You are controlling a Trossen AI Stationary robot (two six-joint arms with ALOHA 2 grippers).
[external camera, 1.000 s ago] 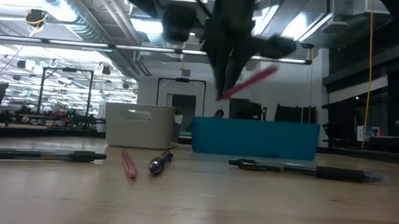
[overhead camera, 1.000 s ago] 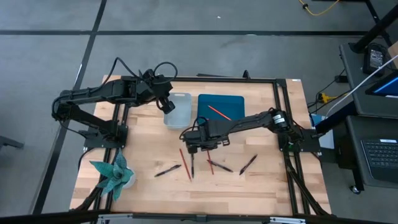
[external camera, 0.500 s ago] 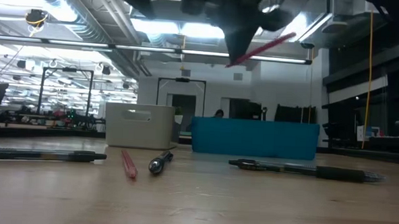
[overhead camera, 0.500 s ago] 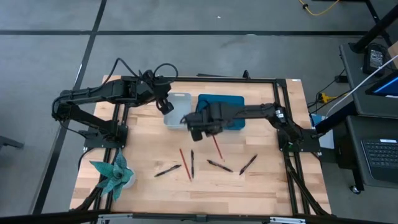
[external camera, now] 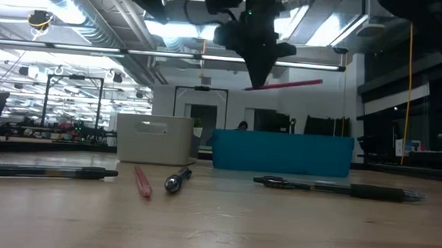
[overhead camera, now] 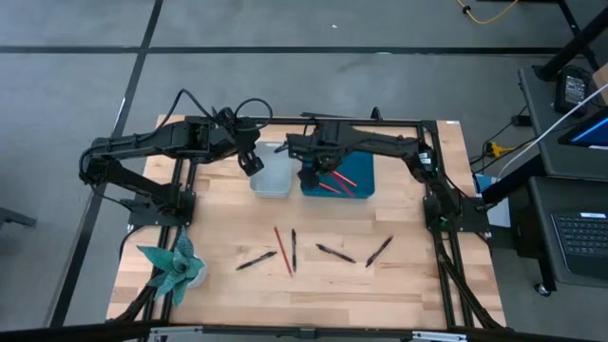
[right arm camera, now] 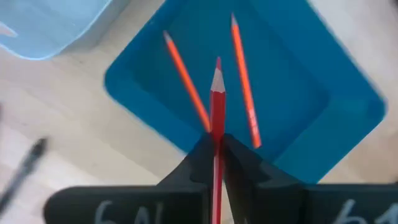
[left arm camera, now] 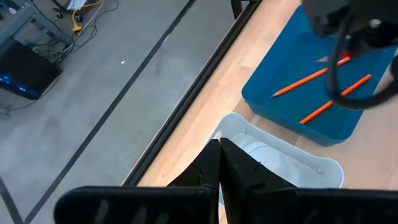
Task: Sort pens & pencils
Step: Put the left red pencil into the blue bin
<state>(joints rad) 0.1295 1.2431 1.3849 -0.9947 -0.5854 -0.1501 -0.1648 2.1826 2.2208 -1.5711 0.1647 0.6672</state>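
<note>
I see a teal paper plant (overhead camera: 172, 269) at the near left corner of my wooden table (overhead camera: 399, 285). A yellow cable (overhead camera: 491, 11) lies on the grey floor (overhead camera: 76, 76) beyond, and a desk with a keyboard (overhead camera: 581, 243) stands off to the right.

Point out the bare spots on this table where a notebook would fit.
Free: the corner right of the blue tray, and the near edge below the pen row. Crowded: the middle strip with pens and a red pencil, and the plant corner.
</note>
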